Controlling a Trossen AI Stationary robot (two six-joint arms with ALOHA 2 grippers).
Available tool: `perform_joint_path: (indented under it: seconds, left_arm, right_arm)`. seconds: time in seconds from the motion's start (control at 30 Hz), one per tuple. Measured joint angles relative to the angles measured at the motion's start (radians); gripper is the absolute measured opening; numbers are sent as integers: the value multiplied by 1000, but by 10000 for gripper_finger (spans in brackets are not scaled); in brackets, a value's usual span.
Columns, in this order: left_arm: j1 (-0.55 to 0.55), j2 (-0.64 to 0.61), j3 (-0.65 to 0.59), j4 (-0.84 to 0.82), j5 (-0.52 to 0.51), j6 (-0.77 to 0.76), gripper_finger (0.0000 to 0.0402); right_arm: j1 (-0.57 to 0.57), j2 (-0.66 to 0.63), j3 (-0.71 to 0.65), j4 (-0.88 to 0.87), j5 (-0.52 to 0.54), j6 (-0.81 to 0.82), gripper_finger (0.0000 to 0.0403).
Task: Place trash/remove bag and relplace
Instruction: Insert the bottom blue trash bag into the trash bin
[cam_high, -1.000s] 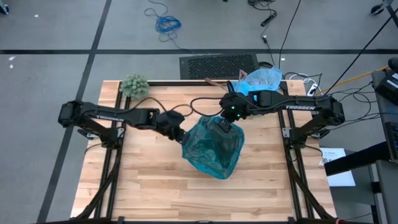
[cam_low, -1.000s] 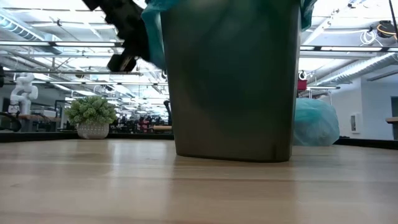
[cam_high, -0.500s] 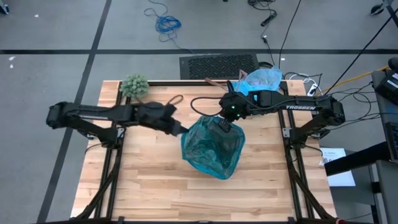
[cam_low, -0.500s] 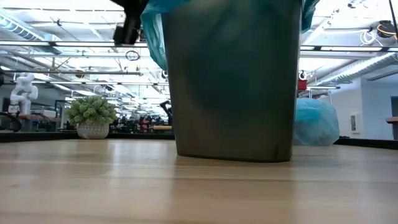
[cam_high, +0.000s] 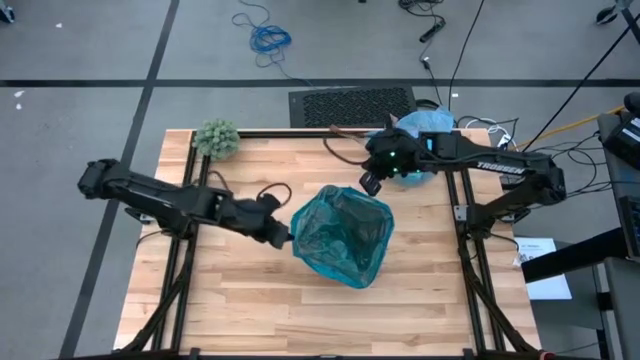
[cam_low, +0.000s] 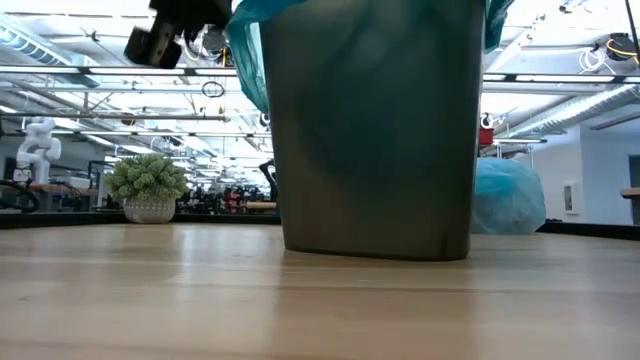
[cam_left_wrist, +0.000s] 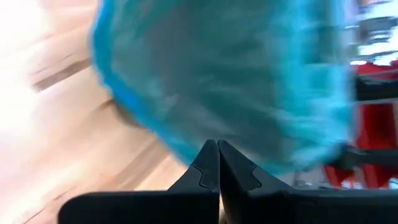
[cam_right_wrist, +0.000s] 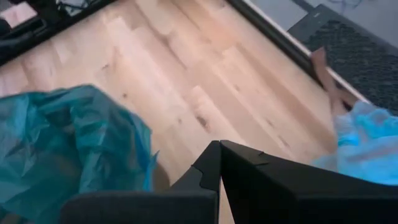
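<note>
Right tool (cam_high: 368, 184) now off teal bag (cam_high: 340, 236).

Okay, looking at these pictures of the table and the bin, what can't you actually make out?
- Bin contents: low view shows only its wall; in the high view the teal liner hides them.
- Bin rim: cut off by the low view's top edge.
- Left pincer surroundings: left wrist view is motion-blurred.
- Light blue bag: partly covered by the right arm, high view.
</note>
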Motion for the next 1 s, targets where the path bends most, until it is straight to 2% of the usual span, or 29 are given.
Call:
perform_joint_path:
  seconds: [0.33,0.47,0.57,0.77,1.0]
  left_arm:
    - [-31,192,-1,-4,58,-16,0]
    - [-31,197,-2,37,76,-16,0]
    - [-31,184,-2,41,75,-16,0]
    - [-31,174,-2,38,72,-15,0]
    - [-27,174,-2,38,71,-14,0]
  right_arm:
    - [-50,-51,0,-56,-16,-16,0]
    - [-46,-104,0,-131,-206,151,0]
    - [8,-152,0,-187,-256,277,0]
    - [156,-216,0,-303,-166,510,0]
    - [300,-218,-19,-283,-68,644,0]
